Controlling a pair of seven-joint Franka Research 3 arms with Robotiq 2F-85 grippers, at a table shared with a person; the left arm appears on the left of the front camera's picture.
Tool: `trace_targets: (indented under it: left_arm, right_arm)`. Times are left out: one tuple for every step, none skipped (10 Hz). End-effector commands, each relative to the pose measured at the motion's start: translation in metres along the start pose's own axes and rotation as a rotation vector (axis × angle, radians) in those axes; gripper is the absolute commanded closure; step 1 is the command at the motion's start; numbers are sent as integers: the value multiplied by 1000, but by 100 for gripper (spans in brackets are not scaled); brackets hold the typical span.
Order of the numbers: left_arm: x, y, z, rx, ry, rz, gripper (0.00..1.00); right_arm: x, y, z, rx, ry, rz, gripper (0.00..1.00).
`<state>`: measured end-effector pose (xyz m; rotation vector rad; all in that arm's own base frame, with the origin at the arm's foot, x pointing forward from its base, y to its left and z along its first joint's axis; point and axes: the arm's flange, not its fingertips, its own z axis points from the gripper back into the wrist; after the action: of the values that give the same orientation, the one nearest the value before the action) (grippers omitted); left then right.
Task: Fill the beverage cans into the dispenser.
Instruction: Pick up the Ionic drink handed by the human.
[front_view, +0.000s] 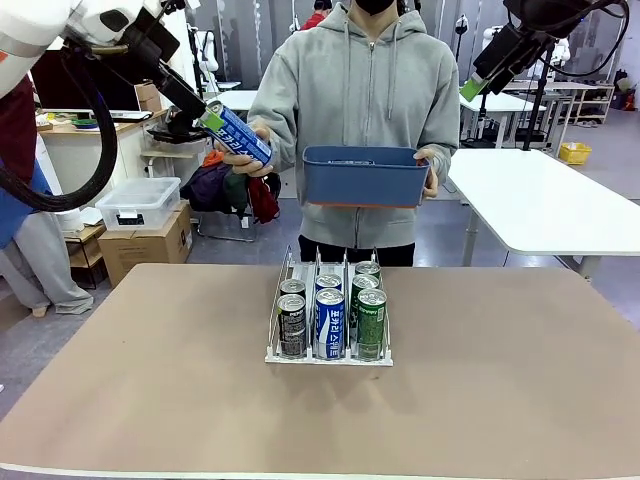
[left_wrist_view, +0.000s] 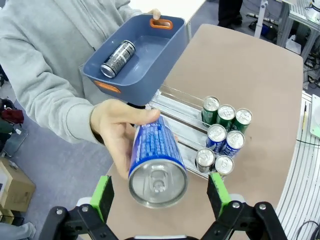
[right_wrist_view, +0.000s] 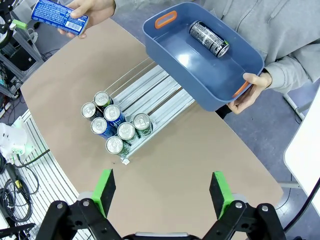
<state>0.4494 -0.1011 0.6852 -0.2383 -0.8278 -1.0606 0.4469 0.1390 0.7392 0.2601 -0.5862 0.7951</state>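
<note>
My left claw (left_wrist_view: 160, 187) stands open, pads (left_wrist_view: 102, 192) flanking the slim blue-and-white aluminium can (left_wrist_view: 155, 145) in a person's hand (left_wrist_view: 112, 130); my right claw (right_wrist_view: 162, 180) hangs open.

Between the left tool's (left_wrist_view: 160, 194) wide-set fingers, the blue-and-white can (left_wrist_view: 152, 150) is glossy printed aluminium with a bright bare-metal top. Beyond it the blue bin (left_wrist_view: 150, 55) looks like smooth matt plastic, and the person's sleeve (left_wrist_view: 45, 85) like soft grey fleece cloth. Under the right tool (right_wrist_view: 162, 192) the surface (right_wrist_view: 200, 165) is matt brown, and the dispenser (right_wrist_view: 155, 95) is shiny silver metal.
</note>
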Motion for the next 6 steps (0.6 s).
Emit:
trace_targets:
  left_arm:
    - [-6, 2, -14, 3, -43, -15, 0]
    - [-6, 2, -17, 5, -46, -6, 0]
    - [-5, 2, -21, 8, -51, -2, 0]
    - [-6, 5, -25, 7, -51, -7, 0]
    - [-6, 8, -27, 10, -52, -6, 0]
    - [-7, 8, -28, 14, -49, -2, 0]
  right_arm:
    - [-1, 1, 1, 5, 7, -1, 0]
    - [-1, 1, 1, 5, 7, -1, 0]
    - [-1, 1, 1, 5, 7, -1, 0]
    - [-1, 1, 1, 5, 7, -1, 0]
    - [-1, 1, 1, 5, 7, -1, 0]
    - [-1, 1, 1, 5, 7, -1, 0]
